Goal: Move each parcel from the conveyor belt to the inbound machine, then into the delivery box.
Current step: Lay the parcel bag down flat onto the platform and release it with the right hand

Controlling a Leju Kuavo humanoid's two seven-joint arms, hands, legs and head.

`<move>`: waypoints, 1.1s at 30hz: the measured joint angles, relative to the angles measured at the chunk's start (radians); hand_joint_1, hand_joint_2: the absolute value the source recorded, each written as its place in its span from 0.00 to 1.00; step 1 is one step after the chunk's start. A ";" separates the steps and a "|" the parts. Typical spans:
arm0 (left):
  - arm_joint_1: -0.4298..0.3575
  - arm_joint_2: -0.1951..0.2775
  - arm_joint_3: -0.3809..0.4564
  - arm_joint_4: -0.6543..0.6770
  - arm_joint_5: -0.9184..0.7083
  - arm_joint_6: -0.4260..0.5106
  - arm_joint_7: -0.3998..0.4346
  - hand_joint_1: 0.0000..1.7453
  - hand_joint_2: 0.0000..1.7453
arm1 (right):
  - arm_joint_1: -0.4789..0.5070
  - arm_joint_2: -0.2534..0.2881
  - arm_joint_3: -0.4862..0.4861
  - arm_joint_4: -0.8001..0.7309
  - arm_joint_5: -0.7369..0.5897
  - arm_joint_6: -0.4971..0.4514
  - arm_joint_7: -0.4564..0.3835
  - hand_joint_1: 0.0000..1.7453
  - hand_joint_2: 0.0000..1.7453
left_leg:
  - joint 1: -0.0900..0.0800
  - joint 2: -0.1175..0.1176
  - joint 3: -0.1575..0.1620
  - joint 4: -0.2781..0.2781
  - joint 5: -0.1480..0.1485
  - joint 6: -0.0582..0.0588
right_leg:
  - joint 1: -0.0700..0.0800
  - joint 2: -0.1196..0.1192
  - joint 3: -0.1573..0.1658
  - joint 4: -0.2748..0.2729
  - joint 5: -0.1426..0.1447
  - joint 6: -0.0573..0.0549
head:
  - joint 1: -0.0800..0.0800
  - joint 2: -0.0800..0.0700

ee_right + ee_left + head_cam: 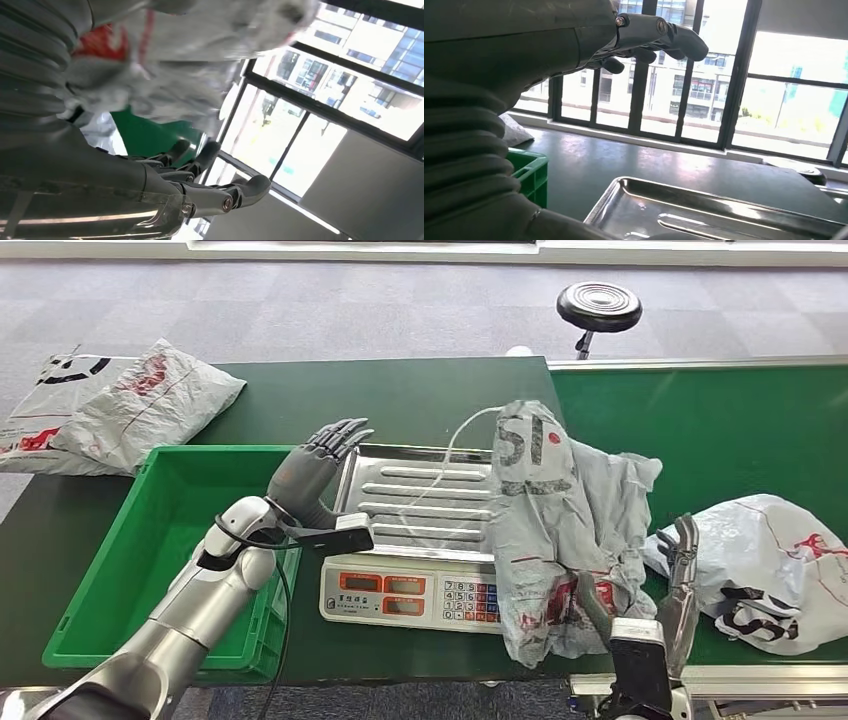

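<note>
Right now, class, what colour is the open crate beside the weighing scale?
The crate is bright green, clearest in the head view.

The dark green table (420, 400) carries a scale (410, 590), green bin (150, 540) and parcel (120, 405).

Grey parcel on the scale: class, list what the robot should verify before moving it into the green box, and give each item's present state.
1. Grey parcel rests on the scale: not ok, it is mostly off the right side.
2. Right hand has a firm hold on the parcel: not ok; it is open beside the parcel.
3. Left hand is free: ok, fingers spread, holding nothing.
4. Green box has room: ok, its floor is bare.
5. Way across the tray is free: not ok, a white cable lies over it.
</note>
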 joint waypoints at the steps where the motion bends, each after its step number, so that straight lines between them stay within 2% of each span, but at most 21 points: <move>1: -0.007 0.003 -0.002 0.011 0.002 0.001 0.001 0.00 0.00 | 0.007 0.001 -0.006 -0.015 0.000 -0.004 -0.003 0.00 1.00 | 0.000 0.000 0.000 0.000 0.000 0.000 | 0.000 0.000 0.000 0.000 0.000 0.000 | 0.000 0.000; 3: -0.012 0.008 -0.003 0.024 0.033 0.010 -0.008 0.00 0.00 | 0.019 0.005 -0.017 -0.041 -0.009 -0.030 -0.022 0.00 1.00 | 0.000 0.000 0.000 0.000 0.000 0.000 | 0.000 0.000 0.000 0.000 0.000 0.000 | 0.000 0.000; 5: 0.008 0.007 0.009 0.007 0.137 0.030 -0.050 0.00 0.50 | 0.033 0.015 -0.028 -0.072 -0.036 -0.075 -0.049 0.00 1.00 | 0.000 -0.001 0.000 0.000 0.000 0.000 | 0.000 0.000 0.000 0.000 0.000 0.000 | 0.000 0.000; 7: 0.059 -0.006 0.045 -0.048 0.293 0.046 -0.114 0.00 1.00 | 0.049 0.024 -0.037 -0.107 -0.062 -0.110 -0.056 0.00 1.00 | 0.000 0.000 0.000 0.000 0.000 0.000 | 0.000 0.001 0.000 0.000 0.000 0.000 | 0.000 0.000; 10: 0.174 -0.049 0.114 -0.163 0.481 0.056 -0.198 0.00 1.00 | 0.076 0.028 -0.050 -0.151 -0.078 -0.117 -0.041 0.00 1.00 | 0.000 0.001 0.000 0.000 -0.002 0.000 | 0.000 0.001 0.000 0.000 -0.001 0.000 | 0.000 0.000; 13: 0.302 -0.108 0.166 -0.279 0.572 0.065 -0.249 0.00 1.00 | 0.098 0.032 -0.066 -0.191 -0.072 -0.100 -0.037 0.00 1.00 | -0.001 0.001 -0.001 0.000 -0.004 0.001 | -0.001 0.001 0.000 -0.001 -0.003 0.001 | 0.000 0.000; 17: 0.422 -0.166 0.204 -0.409 0.560 0.064 -0.254 0.00 1.00 | 0.118 0.037 -0.080 -0.229 -0.054 -0.083 -0.035 0.00 1.00 | -0.001 0.001 -0.001 0.000 -0.004 0.002 | 0.000 0.001 0.000 -0.001 -0.003 0.001 | 0.000 0.000; 22: 0.485 -0.205 0.226 -0.525 0.483 0.047 -0.204 0.00 1.00 | 0.122 0.038 -0.089 -0.245 -0.035 -0.059 -0.011 0.00 1.00 | 0.000 0.000 -0.001 0.000 -0.004 0.001 | 0.000 0.000 0.001 -0.001 -0.003 0.001 | 0.000 0.000; 24: 0.501 -0.217 0.231 -0.556 0.471 0.037 -0.191 0.00 1.00 | 0.121 0.038 -0.093 -0.245 0.005 -0.026 0.041 0.00 1.00 | 0.000 0.000 -0.001 0.000 -0.004 0.001 | 0.000 0.000 0.001 -0.001 -0.003 0.001 | 0.000 0.000; 28: 0.545 -0.237 0.242 -0.618 0.456 0.017 -0.190 0.00 1.00 | 0.120 0.037 -0.124 -0.229 0.218 0.091 0.304 0.00 1.00 | 0.000 -0.001 -0.001 0.000 -0.004 0.002 | 0.000 -0.001 0.001 -0.001 -0.003 0.001 | 0.000 0.000; 29: 0.555 -0.241 0.243 -0.631 0.453 0.014 -0.191 0.00 1.00 | 0.120 0.037 -0.136 -0.220 0.257 0.106 0.343 0.00 1.00 | 0.000 -0.001 -0.001 0.000 -0.004 0.002 | 0.000 -0.002 0.002 -0.001 -0.003 0.001 | 0.000 0.000; 33: 0.578 -0.247 0.244 -0.667 0.449 0.011 -0.190 0.00 1.00 | 0.119 0.036 -0.165 -0.199 0.298 0.117 0.371 0.00 1.00 | 0.000 -0.003 -0.001 0.000 -0.004 0.002 | 0.000 -0.003 0.002 -0.001 -0.003 0.001 | 0.000 0.000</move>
